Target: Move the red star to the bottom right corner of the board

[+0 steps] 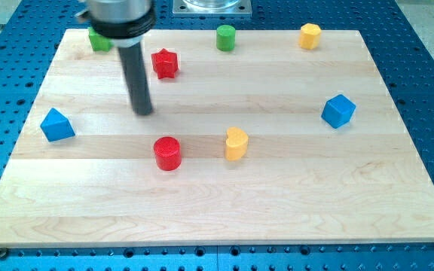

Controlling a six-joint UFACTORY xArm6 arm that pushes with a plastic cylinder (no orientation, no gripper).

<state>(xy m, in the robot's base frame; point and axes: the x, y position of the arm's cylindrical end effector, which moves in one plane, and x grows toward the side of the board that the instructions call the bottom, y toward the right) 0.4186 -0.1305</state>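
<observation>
Camera view: my tip (144, 111) below-left of red star (165, 63).

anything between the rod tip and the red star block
No. In the camera view, only bare wooden board separates my tip from the red star block, which sits just up and to the view's right of it.

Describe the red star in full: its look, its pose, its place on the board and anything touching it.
The red star is a small chunky block of matte red, its stubby points showing around a flat top face. It lies flat on the wooden board near the view's top, left of centre. Nothing touches it. My tip stands below it and a little to the view's left, with bare wood between. The green block is up to the view's left, partly hidden behind the rod; the green cylinder is to the right.
</observation>
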